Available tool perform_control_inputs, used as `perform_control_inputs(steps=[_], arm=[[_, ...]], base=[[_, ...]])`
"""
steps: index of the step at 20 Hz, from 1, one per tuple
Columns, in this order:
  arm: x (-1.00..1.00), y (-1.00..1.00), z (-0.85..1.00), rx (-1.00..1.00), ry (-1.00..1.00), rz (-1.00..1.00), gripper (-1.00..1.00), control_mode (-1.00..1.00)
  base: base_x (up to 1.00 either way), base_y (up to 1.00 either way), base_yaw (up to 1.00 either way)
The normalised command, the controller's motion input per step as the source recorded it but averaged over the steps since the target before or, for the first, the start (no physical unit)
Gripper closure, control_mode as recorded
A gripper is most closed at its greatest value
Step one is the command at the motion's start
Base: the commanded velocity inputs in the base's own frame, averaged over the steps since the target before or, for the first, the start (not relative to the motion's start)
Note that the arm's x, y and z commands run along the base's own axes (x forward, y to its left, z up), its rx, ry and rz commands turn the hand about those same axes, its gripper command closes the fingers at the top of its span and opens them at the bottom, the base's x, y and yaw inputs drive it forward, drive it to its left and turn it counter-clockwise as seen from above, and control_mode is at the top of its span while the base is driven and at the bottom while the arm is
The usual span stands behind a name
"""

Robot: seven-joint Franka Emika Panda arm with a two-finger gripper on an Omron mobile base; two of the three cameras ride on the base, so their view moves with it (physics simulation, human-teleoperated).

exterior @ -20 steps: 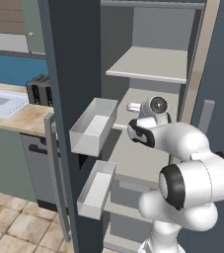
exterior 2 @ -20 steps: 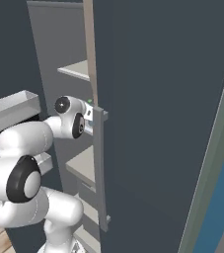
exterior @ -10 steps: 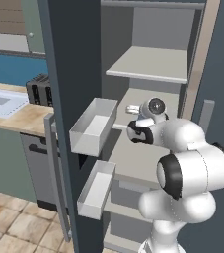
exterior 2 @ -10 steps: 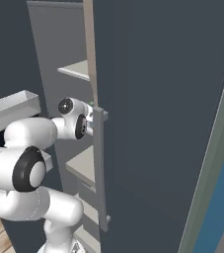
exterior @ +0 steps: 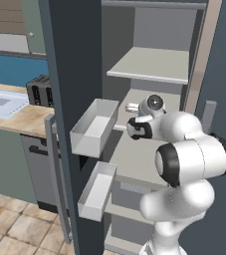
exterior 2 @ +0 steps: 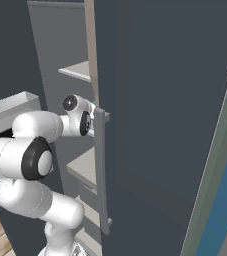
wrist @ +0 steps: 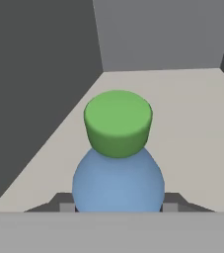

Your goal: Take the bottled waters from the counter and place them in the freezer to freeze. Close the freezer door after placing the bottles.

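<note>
A clear blue water bottle [wrist: 118, 178] with a green cap [wrist: 117, 121] sits between my gripper's [wrist: 118, 206] fingers, which are shut on its body. The hand view looks over it at a pale grey freezer shelf [wrist: 192, 123] and the grey inner walls. In the left base view my wrist [exterior: 153, 104] reaches into the open freezer [exterior: 149, 64], above the middle shelf. The freezer door [exterior: 69, 74] stands open on the left, its white bins [exterior: 94, 127] facing the arm. The beige counter [exterior: 25, 119] lies beyond the door to the left.
A black toaster [exterior: 37, 89] and a white sink [exterior: 0, 102] are on the counter. The door's long grey handle [exterior: 57, 174] hangs near the floor tiles. The unit's other dark door [exterior 2: 160, 125] stays closed at the right, its handle [exterior 2: 101, 170] close to my forearm.
The hand has edged slightly further into the freezer and the elbow has risen a little. The grip on the blue bottle is unchanged.
</note>
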Motion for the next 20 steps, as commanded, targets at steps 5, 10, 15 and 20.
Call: perform_control_inputs(steps=[5,10,15,20], arm=[[0.21,0.00,-0.20,0.00,0.00,0.00,1.00,-1.00],[0.11,0.00,-0.22,0.00,0.00,0.00,1.00,-1.00],[0.00,0.00,-0.21,0.00,0.00,0.00,-1.00,-1.00],[0.00,0.00,-0.13,0.00,0.00,0.00,-1.00,-1.00]], base=[[0.00,0.00,0.00],[0.00,0.00,0.00],[0.00,0.00,0.00],[0.00,0.00,0.00]])
